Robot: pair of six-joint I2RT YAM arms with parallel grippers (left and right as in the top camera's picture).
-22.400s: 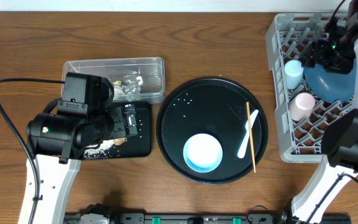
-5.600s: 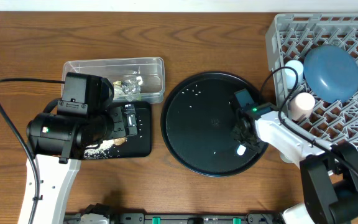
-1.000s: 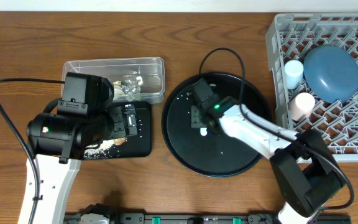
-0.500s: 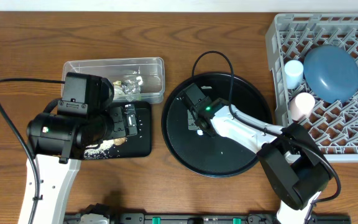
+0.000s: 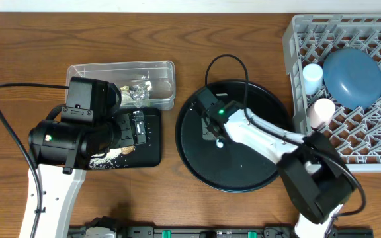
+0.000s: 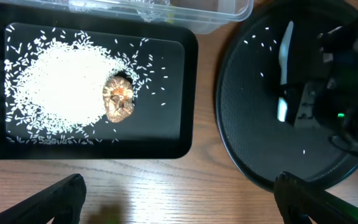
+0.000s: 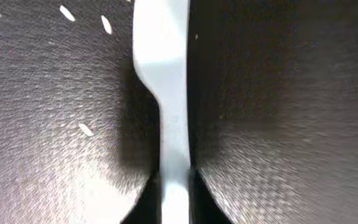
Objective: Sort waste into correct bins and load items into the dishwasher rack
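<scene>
While the right tool [image 5: 215, 131] is clamped shut on the pale spoon [image 7: 161, 81] over the round tray [image 5: 256, 173], the left tool [image 5: 137, 127] hangs wide open and empty above the black tray [image 6: 188, 93] — which holds a rice heap [image 6: 55, 81] and a brown lump [image 6: 119, 99]. The clear tub [image 5: 84, 71] holds crumpled wrappers [image 5: 136, 92]; the rack [image 5: 296, 39] holds a blue plate [image 5: 352, 76], a blue cup [image 5: 312, 78] and a pink cup [image 5: 321, 111].

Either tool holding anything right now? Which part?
Right tool is shut on the pale blue spoon, gripping its narrow handle. Left tool is open, holding nothing.
</scene>
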